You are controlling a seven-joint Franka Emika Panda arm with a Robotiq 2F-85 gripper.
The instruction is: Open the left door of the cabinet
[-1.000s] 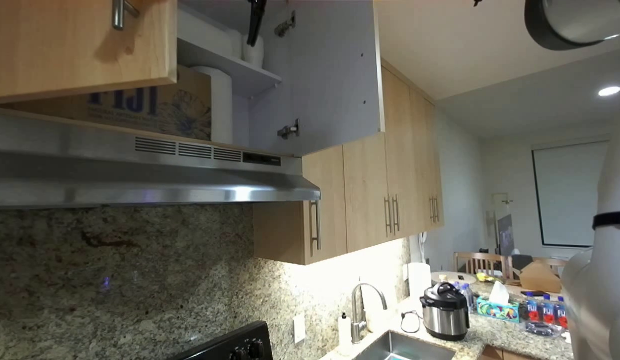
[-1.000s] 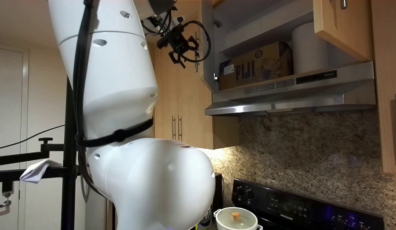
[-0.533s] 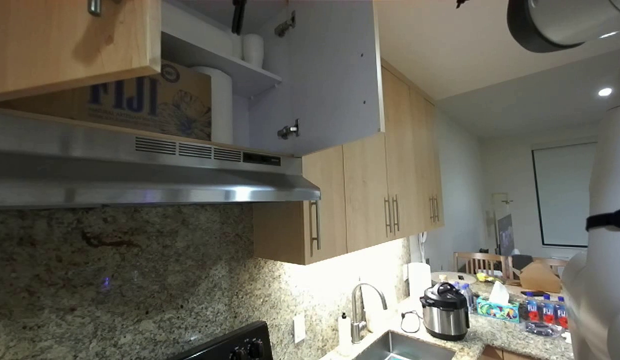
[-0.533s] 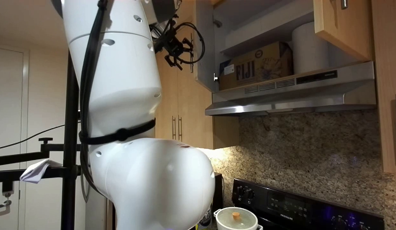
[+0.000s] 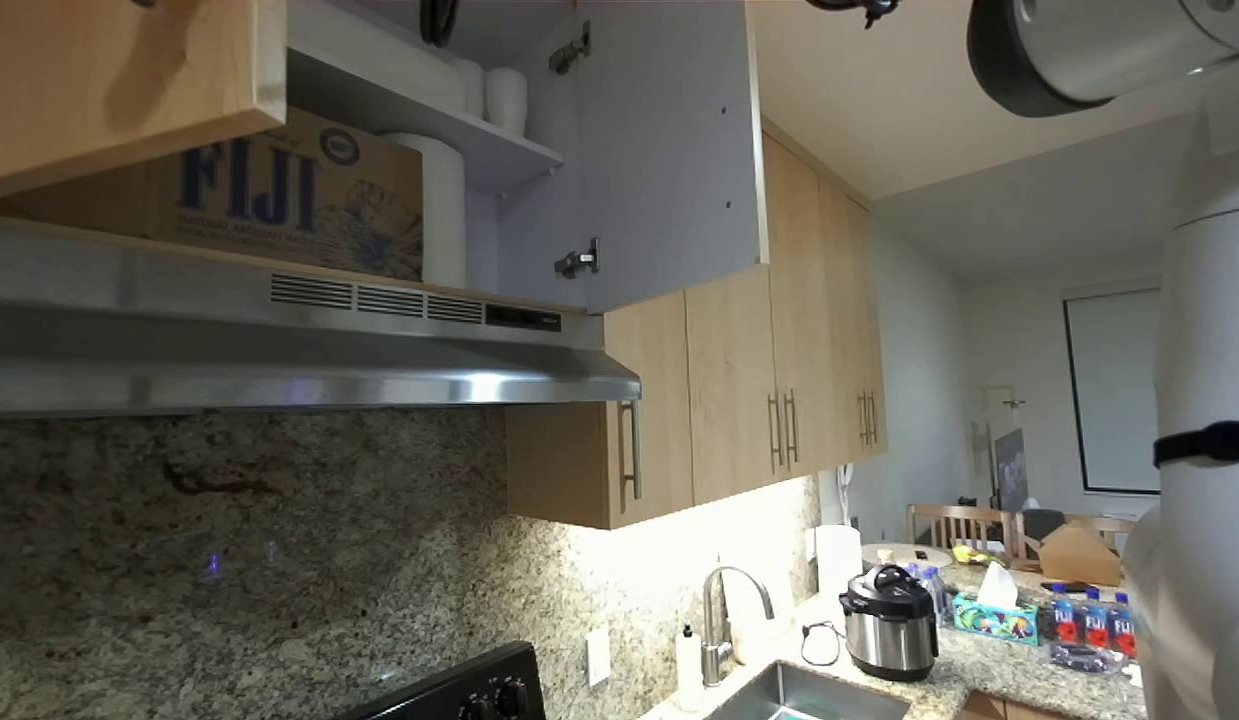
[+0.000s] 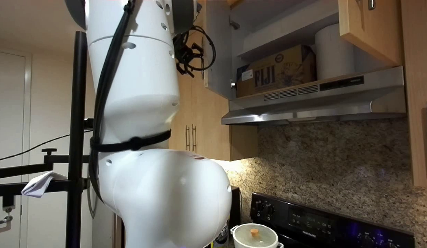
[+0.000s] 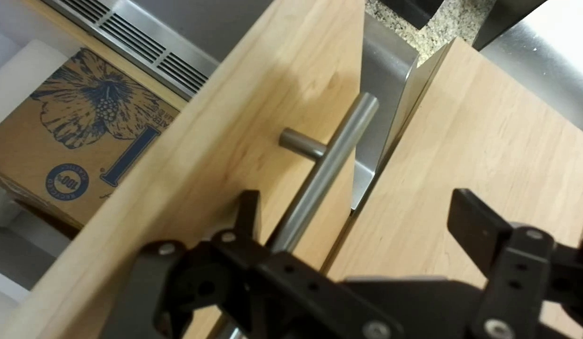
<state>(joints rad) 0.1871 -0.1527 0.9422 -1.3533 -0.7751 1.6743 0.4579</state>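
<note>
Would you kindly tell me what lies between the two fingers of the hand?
The metal bar handle of the left door: in the wrist view it lies between the spread fingers of the hand, nearer the door-side one.

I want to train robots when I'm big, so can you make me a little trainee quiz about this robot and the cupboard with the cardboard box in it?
1. True or false: the left door of the cabinet stands open.

2. Pick one. In the wrist view, the gripper is:
a) shut tight
b) open
c) out of sight

3. Fill in the blank: the cardboard box inside the cabinet has the big word ____ printed on it.

Key:
1. True
2. b
3. FIJI
</note>
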